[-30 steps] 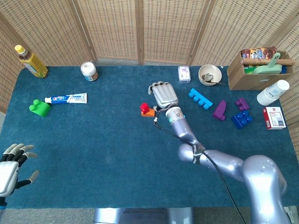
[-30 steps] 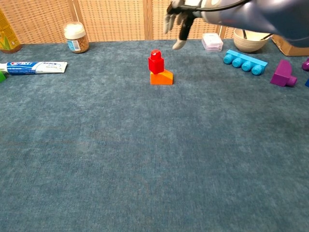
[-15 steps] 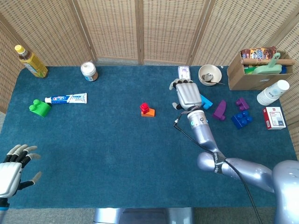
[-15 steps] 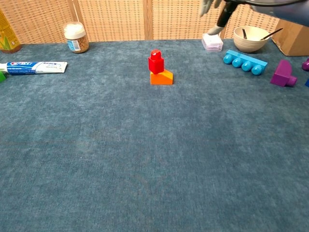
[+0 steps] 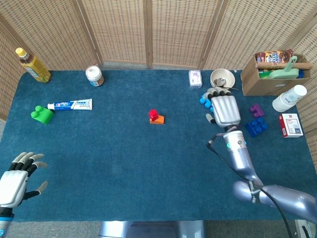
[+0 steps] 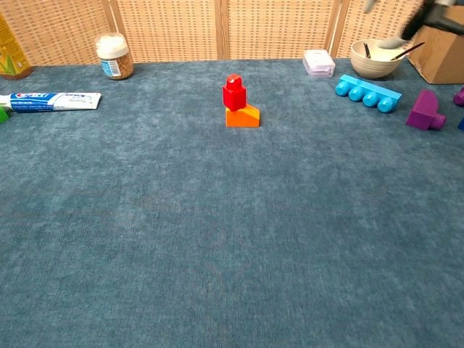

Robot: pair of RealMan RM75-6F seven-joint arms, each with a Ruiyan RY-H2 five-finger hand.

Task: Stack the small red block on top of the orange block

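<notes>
The small red block (image 5: 153, 114) (image 6: 233, 92) stands upright on the orange block (image 5: 157, 120) (image 6: 243, 116) near the middle of the blue table. Nothing touches the pair. My right hand (image 5: 224, 107) hovers well to the right of them, above the light blue brick, fingers spread and holding nothing; the chest view shows only a blurred bit of it (image 6: 420, 22) at the top right. My left hand (image 5: 18, 177) is at the front left corner of the table, fingers apart and empty.
A toothpaste tube (image 5: 70, 104), green block (image 5: 42, 114), jar (image 5: 94, 76) and bottle (image 5: 32, 65) lie at the left. On the right are a light blue brick (image 6: 367, 93), purple blocks (image 6: 425, 110), a dark blue block (image 5: 256, 127), a bowl (image 5: 221, 79), a cardboard box (image 5: 275, 74) and cups (image 5: 290, 98).
My right hand has drawn away from the stacked blocks, moving right and towards me. The red block stays on the orange one. My left hand barely shifted.
</notes>
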